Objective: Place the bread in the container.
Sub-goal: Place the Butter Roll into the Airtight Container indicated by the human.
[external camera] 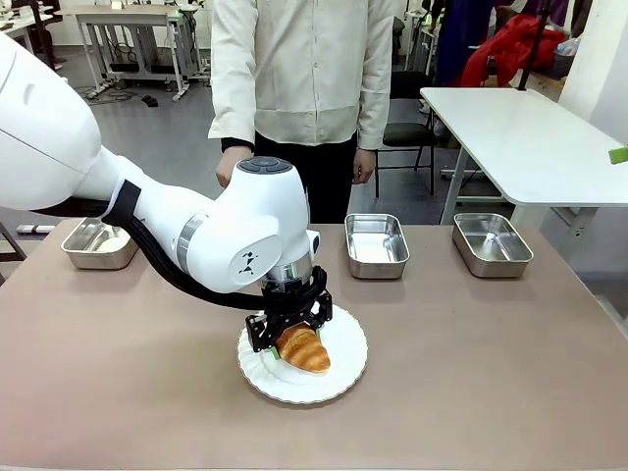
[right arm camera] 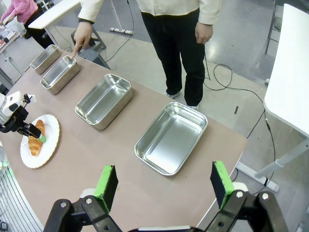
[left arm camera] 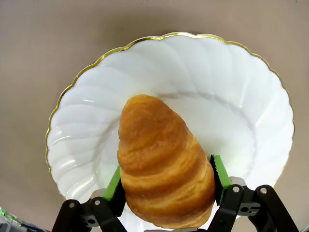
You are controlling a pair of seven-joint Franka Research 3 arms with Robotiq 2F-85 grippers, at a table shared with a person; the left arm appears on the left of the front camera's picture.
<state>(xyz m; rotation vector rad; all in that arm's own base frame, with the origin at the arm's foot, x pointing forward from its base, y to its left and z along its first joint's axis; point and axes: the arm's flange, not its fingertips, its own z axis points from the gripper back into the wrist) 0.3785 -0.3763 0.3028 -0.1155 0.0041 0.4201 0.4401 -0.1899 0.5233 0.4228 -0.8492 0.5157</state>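
A: Golden-brown bread (left arm camera: 164,164), ridged crust, tapered end pointing away from the wrist camera. Lies on the white scalloped plate (left arm camera: 241,96), gold rim, near the middle of the brown table (external camera: 471,373).
B: Left claw (left arm camera: 166,176)?
A: Down on the plate, green pads on both sides of the bread's wide end, partly closed. Left pad touches the crust, right pad right at it. Can't tell if it's a firm grip; bread sits on the plate.
B: Right claw (right arm camera: 164,186)?
A: Wide open, holding nothing, high above the table edge.
B: Trays?
A: Four steel ones in a row along the far side in the right wrist view. The person's finger (right arm camera: 73,54) points down into the third tray from the right claw, the container (right arm camera: 60,73). It's well apart from the plate. In the front view the left arm blocks it; three other trays show there.
B: Person?
A: Standing at the far side, light jacket, dark trousers.
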